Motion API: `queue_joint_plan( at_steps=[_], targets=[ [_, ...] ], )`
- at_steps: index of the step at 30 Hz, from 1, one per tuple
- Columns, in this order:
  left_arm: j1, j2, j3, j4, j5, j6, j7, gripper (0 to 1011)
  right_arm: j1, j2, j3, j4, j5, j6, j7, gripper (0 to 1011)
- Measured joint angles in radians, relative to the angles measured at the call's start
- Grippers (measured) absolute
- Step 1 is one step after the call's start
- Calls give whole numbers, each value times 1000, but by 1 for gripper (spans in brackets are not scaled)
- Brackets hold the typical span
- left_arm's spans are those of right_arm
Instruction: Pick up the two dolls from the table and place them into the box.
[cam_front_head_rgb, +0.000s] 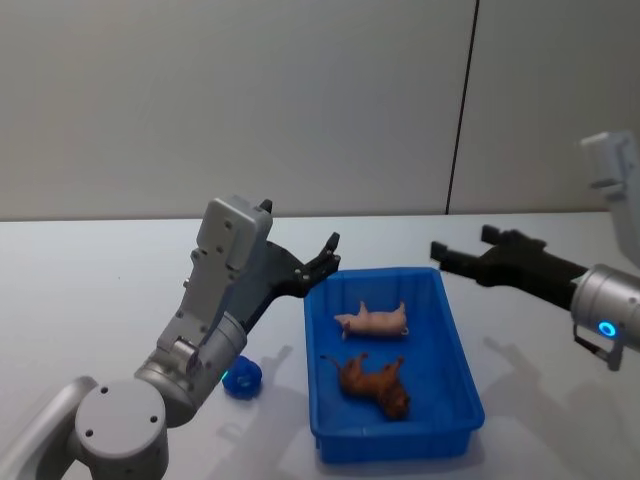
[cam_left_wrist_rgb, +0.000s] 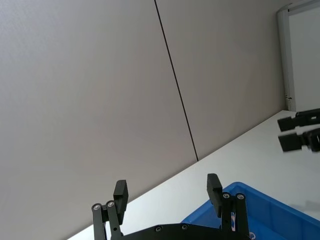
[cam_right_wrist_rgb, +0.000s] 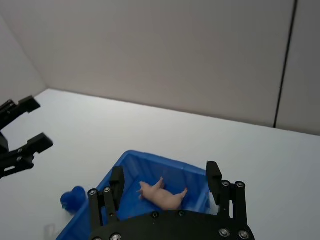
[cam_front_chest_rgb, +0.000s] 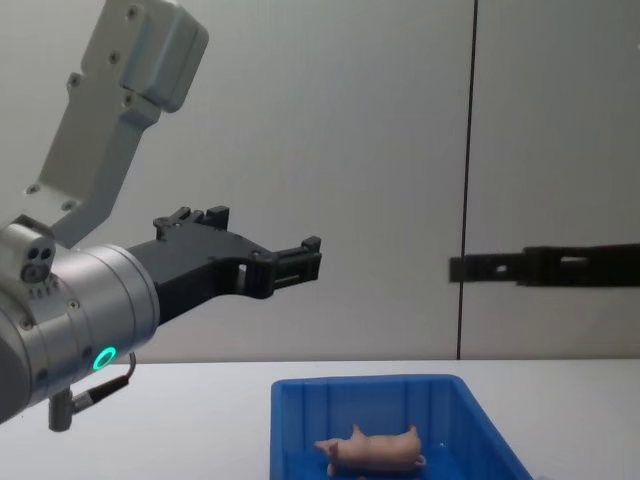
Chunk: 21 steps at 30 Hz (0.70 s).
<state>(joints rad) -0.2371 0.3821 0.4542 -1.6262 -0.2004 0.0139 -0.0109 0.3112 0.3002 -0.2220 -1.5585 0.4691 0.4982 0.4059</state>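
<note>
Currently, both dolls are lying inside the box (cam_front_head_rgb: 396, 445): the pink doll (cam_front_head_rgb: 373, 321) on its side toward the far end, the brown doll (cam_front_head_rgb: 373, 381) nearer the front wall, the two apart. The placing appears complete, so the remaining hazards are judged to lie in clearing the arms.

- The left hand (cam_front_head_rgb: 322, 258) is hovering just beside the box's far left corner. A low or inward sweep is likely to be catching the rim and sliding or tipping the box on the counter (cam_front_head_rgb: 100, 290).
- A small blue object (cam_front_head_rgb: 241, 377) is resting on the counter close under the left forearm. A dropping elbow could be knocking it away.

Pose: the left arm is reaching forward and up, with its fingers spread wide and gripping nothing. The right hand (cam_front_head_rgb: 462, 250) is hanging raised to the right of the box, pointing toward it, likewise spread wide and carrying nothing.
</note>
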Motion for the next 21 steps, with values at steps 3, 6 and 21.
queue_joint_plan(
  at_steps=[3,6,21],
  targets=[
    [0,0,0,0,0,0,0,1001,-14,8,16,-3,41,-35,-28,1001],
    [0,0,0,0,0,0,0,1001,-28,17,32,-6,81,-70,-56,1001],
    [0,0,-1,0,0,0,0,1001,-109,55,101,-35,219,-224,-214,1001]
  ],
)
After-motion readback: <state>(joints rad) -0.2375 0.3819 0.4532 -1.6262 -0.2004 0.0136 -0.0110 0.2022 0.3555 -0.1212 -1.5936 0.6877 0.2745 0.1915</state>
